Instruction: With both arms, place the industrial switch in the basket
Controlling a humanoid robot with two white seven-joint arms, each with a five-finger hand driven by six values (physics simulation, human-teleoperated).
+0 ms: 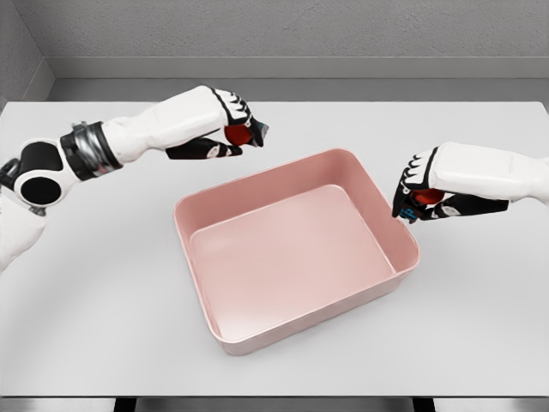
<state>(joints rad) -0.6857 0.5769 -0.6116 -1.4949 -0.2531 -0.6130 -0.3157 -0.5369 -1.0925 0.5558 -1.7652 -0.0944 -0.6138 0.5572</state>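
A pink rectangular basket (388,230) lies in the middle of the white table, turned slightly, with nothing inside. My left hand (244,137) hovers behind the basket's far left side, fingers curled around a small switch (238,135) with a red body and a grey end. My right hand (411,202) is just outside the basket's right rim. It is shut on a second small switch (425,197), red with a blue part showing below the fingers. Both switches are mostly hidden by the fingers.
The white table (103,283) runs to a dark front edge at the bottom of the view. A grey wall stands behind the table's far edge.
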